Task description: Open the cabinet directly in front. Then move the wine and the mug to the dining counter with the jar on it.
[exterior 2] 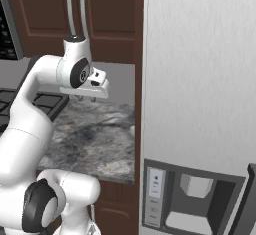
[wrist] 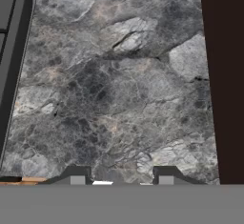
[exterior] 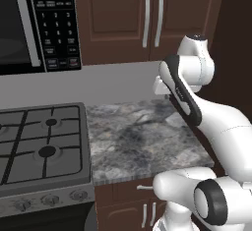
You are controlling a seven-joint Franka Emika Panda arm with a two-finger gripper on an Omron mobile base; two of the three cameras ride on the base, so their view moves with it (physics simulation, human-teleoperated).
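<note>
Left base view shows the cabinet (exterior: 152, 18) on the wall straight ahead, above the counter: dark brown, two panelled doors, both shut, their long silver bar handles (exterior: 153, 16) side by side at the middle seam. In the right base view the same cabinet (exterior 2: 65, 14) sits at the upper left with its two handles (exterior 2: 77, 11) just above the arm's wrist.

Below it lies a small grey marbled counter (exterior: 142, 141), bare stone, with the stove (exterior: 42, 146) adjoining on its left and a microwave (exterior: 39, 23) hanging above the stove. A tall white refrigerator (exterior 2: 200, 104) with a dispenser recess stands to the right of the counter.

The gripper (exterior 2: 90, 95) hangs over the front part of the counter, below the cabinet doors and apart from them, pointing down at the stone. In the hand view its two dark fingertips (wrist: 76, 174) stand apart with bare marbled counter (wrist: 119, 89) between them; nothing is held.
</note>
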